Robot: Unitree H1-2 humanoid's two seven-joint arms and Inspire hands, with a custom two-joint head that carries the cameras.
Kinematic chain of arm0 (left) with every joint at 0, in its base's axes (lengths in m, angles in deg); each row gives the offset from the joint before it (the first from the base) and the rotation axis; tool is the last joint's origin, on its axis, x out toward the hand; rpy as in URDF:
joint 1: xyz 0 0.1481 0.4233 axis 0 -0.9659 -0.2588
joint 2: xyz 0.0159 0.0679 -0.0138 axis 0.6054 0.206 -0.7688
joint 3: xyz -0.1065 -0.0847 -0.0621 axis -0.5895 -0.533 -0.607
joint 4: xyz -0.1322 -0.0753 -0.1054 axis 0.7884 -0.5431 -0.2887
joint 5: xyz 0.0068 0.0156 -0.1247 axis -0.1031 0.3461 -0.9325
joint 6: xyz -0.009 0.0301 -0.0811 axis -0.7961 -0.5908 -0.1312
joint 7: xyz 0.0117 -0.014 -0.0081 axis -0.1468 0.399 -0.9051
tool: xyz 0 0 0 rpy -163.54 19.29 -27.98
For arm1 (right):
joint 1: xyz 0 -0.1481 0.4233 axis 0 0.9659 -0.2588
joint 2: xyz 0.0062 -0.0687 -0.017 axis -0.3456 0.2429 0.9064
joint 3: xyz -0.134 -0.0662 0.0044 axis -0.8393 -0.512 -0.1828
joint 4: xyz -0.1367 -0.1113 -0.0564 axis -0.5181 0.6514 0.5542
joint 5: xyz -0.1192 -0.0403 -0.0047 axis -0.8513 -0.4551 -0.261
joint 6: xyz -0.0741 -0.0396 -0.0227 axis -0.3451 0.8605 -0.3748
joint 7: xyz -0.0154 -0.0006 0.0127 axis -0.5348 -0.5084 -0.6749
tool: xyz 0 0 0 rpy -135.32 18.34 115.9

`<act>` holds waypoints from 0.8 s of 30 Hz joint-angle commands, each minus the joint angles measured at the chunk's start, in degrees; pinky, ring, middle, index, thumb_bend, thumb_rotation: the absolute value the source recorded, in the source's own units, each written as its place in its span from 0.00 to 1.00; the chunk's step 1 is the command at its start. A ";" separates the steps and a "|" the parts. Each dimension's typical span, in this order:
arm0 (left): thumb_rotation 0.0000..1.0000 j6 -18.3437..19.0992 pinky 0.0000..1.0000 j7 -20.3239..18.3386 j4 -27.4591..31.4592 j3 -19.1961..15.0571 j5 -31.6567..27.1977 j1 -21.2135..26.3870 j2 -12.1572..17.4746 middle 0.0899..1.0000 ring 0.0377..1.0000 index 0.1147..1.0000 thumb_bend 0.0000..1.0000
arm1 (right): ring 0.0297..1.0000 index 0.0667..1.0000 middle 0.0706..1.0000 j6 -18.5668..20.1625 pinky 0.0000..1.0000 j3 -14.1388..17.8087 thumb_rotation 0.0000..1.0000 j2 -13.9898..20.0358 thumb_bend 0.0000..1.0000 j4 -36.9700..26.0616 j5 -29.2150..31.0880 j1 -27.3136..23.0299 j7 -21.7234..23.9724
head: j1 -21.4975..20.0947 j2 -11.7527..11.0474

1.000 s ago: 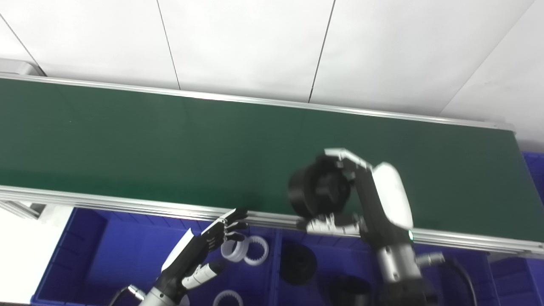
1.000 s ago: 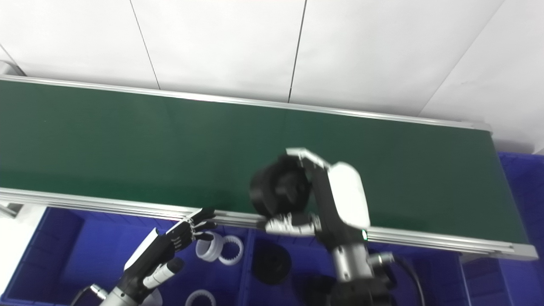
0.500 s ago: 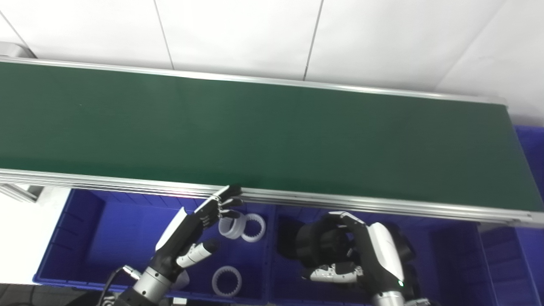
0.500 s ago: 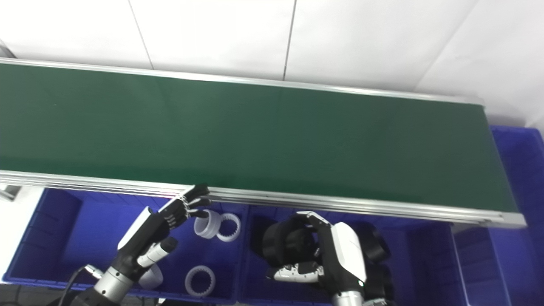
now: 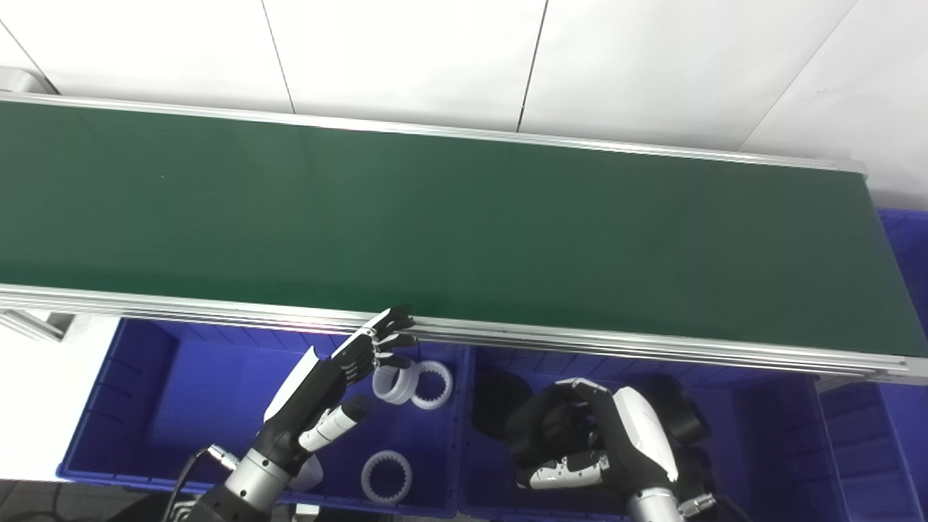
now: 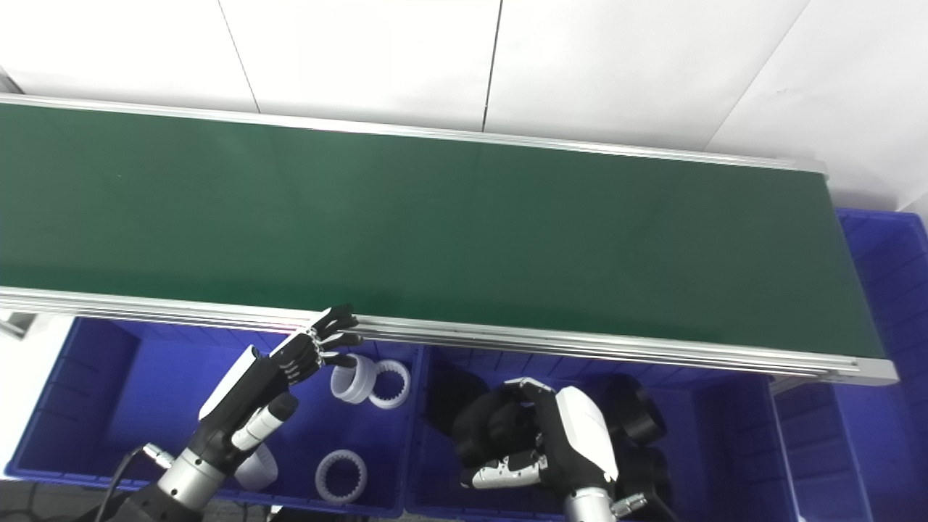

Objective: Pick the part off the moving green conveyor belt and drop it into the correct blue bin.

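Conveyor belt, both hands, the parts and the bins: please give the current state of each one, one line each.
Green conveyor belt: no part on it.
Right hand: shut on black part, low over right blue bin.
Left hand: open, holds nothing, over left blue bin.
White rings: lying in the left blue bin.
Other black parts: lying in the right blue bin.

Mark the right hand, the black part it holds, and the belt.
right hand (image 5: 616, 442), left eye view, white back of the hand.
black part (image 5: 540, 431), left eye view, dark body between the fingers.
belt (image 6: 435, 217), right eye view, bare green surface.
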 commanded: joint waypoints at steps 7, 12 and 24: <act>0.93 -1.85 0.73 -0.39 0.65 -0.54 -1.46 0.03 -0.08 0.90 0.84 0.92 0.60 | 1.00 0.96 1.00 -11.82 0.95 -1.29 0.57 -0.42 0.86 -2.89 2.93 2.74 -8.02 | 0.38 -0.21; 0.92 -1.92 0.74 -0.94 0.52 -0.70 -1.91 0.18 0.12 0.90 0.85 0.93 0.55 | 1.00 0.93 1.00 -18.04 0.91 -1.76 0.56 -0.15 0.85 -4.62 5.73 5.12 -10.11 | 0.24 -0.16; 0.92 -1.91 0.73 -2.10 -0.74 -1.74 -2.35 0.77 0.13 0.89 0.83 0.92 0.58 | 0.89 0.93 0.90 -33.06 0.78 -2.19 0.53 -0.22 0.82 1.84 17.51 4.17 -11.06 | -0.40 -0.69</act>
